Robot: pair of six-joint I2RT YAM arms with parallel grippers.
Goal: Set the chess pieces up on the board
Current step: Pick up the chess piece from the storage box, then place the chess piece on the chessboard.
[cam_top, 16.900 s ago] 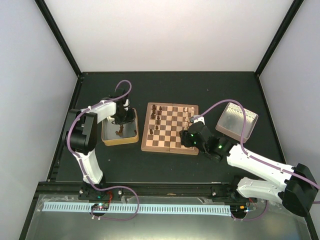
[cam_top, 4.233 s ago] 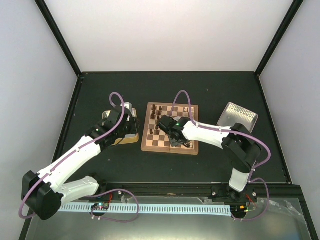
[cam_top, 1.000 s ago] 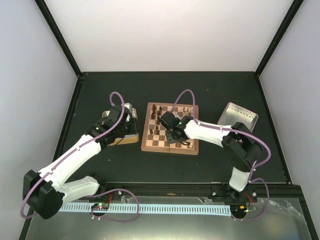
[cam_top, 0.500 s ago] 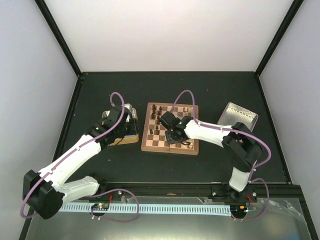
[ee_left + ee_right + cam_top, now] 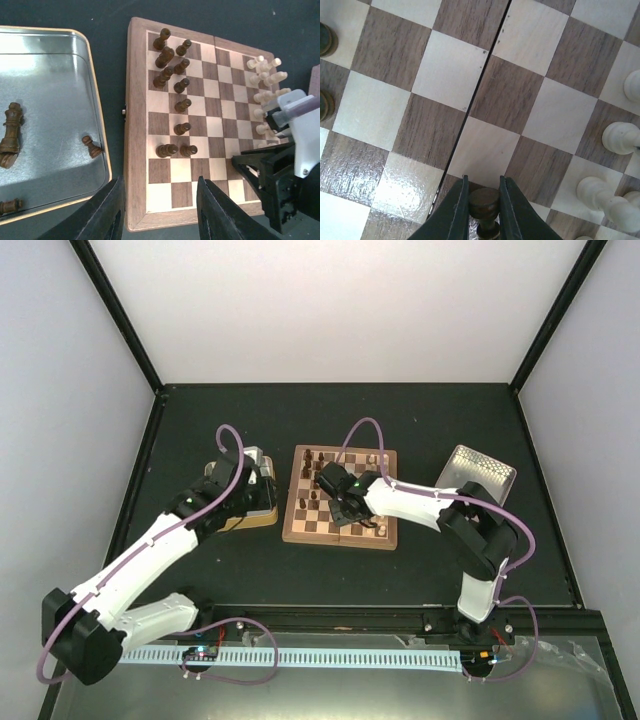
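While right claw pinches dark knob-topped piece, checked board gleams.

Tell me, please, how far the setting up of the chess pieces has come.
Done: a group of dark brown wooden pieces and a group of pale cream pieces stand at opposite sides of the checked wooden board. In hand: the right claw is shut on one dark piece by the board's centre seam. Left: several loose dark pieces lie in the yellowish metal tin.
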